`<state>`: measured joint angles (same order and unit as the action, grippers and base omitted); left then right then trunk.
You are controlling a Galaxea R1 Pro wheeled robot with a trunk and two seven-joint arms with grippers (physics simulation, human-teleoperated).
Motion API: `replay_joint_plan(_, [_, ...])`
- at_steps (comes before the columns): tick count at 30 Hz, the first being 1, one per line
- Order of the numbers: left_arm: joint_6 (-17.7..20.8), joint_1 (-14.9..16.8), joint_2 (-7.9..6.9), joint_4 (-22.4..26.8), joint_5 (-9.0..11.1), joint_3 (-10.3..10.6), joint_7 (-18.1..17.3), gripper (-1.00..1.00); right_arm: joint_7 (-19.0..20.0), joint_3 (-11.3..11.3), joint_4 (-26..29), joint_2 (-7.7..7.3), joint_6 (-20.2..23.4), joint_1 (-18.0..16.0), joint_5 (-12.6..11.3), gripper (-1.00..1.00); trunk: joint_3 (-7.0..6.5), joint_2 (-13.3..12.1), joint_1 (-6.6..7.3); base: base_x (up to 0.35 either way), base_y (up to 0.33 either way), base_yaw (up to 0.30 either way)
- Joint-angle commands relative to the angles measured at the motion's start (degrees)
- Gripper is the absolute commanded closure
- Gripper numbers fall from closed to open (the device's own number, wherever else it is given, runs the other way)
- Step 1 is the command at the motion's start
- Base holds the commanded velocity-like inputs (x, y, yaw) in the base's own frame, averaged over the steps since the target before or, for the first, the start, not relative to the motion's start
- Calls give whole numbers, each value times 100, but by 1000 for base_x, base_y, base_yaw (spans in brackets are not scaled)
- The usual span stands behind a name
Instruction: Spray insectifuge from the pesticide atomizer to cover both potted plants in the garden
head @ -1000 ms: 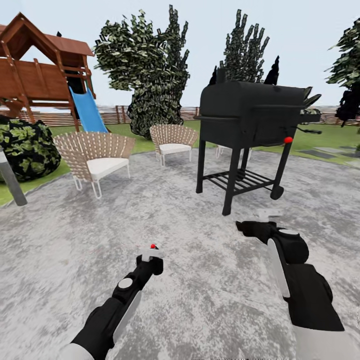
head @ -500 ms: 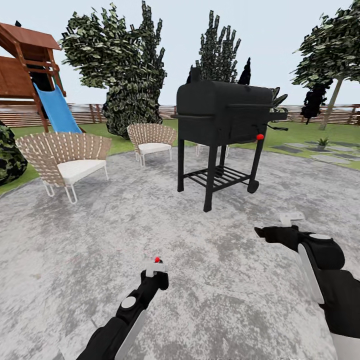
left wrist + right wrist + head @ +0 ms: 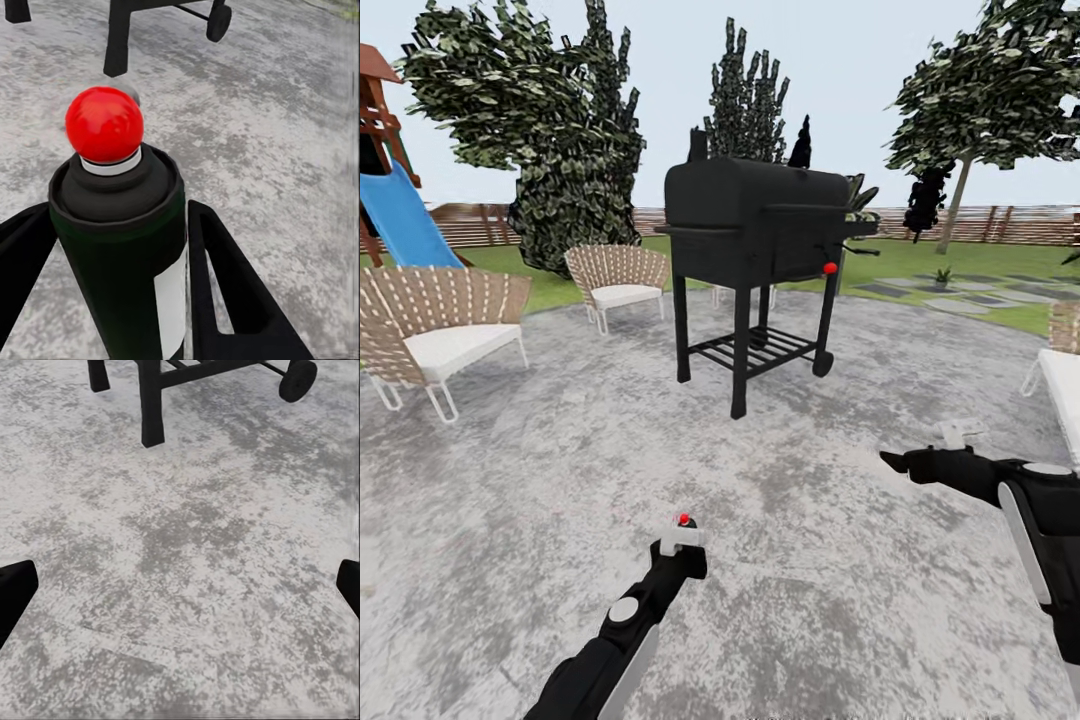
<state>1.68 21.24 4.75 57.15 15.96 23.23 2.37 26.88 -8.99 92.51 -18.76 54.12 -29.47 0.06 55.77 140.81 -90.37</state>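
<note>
**Atomizer in the left tool, plant far off at two o'clock**

From where I stand behind the robot, at nine o'clock sits a wicker tub chair with a white cushion [image 3: 435, 325], and above it at ten o'clock the blue plastic slide [image 3: 400, 220] of a wooden play frame. A second, smaller wicker chair [image 3: 617, 280] stands at eleven o'clock beneath a tall dark tree [image 3: 560, 130].

Low at six o'clock the left tool [image 3: 678, 556] reaches out over the round mottled grey gravel patio [image 3: 560, 470]. Its two black fingers [image 3: 225, 300] are clamped on the slim black pesticide atomizer [image 3: 124, 247]. The bottle's long axis stands roughly upright across the fingers, so its red tip [image 3: 684, 519] points up.

At twelve o'clock a black barrel barbecue on a wheeled stand [image 3: 760, 240] blocks the straight line ahead.

At four o'clock the right tool [image 3: 897, 461] hangs over bare gravel; its wrist view shows the fingers spread wide with nothing between them.

Far off at two o'clock, on the green lawn beside flat grey stepping stones [image 3: 970, 300], a small leafy potted plant [image 3: 942, 275] shows, too small to make out detail. I cannot spot the second one.

My judgement: the plant lies well apart from the nozzle and to the right of it, past the barbecue. The base must travel around it before spraying, and the left arm does the work.
</note>
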Motion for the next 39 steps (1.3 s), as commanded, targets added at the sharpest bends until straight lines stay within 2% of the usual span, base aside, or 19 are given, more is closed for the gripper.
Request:
replay_joint_plan(1, [97,3,-2,61,55,172,-9,100,23,-5,4,-5,29,-8,3,-100,9,3,1,0,0,-275])
replay_joint_plan(3, [397,3,-4,239,87,410,-35,100,25,-6,4,-14,29,-11,3,-100,15,3,1,0,0,-275])
replay_joint_plan(4, [528,3,-5,307,93,467,-40,100,26,-6,4,-16,29,-12,3,-100,18,3,1,0,0,-275])
replay_joint_plan(8, [1003,3,3,508,119,633,2,100,26,-6,4,-25,27,-15,3,-100,30,3,1,0,0,-275])
replay_joint_plan(11, [1112,3,7,546,129,655,21,100,29,-8,4,-31,24,-15,3,-100,38,3,1,0,0,-275])
replay_joint_plan(18, [1165,3,14,544,243,639,89,100,34,-13,4,-30,23,-15,3,-100,58,3,1,0,0,-275])
replay_joint_plan(27, [1168,-4,5,589,302,681,544,100,16,-1,3,4,29,0,3,-100,82,3,1,0,0,-274])
replay_joint_plan(33, [1173,-1,27,614,340,691,581,100,21,-3,4,4,29,4,3,-100,99,3,1,27,0,-241])
replay_joint_plan(39, [1178,2,59,635,363,692,526,100,36,-6,3,4,17,11,3,-100,103,3,1,260,-7,-49])
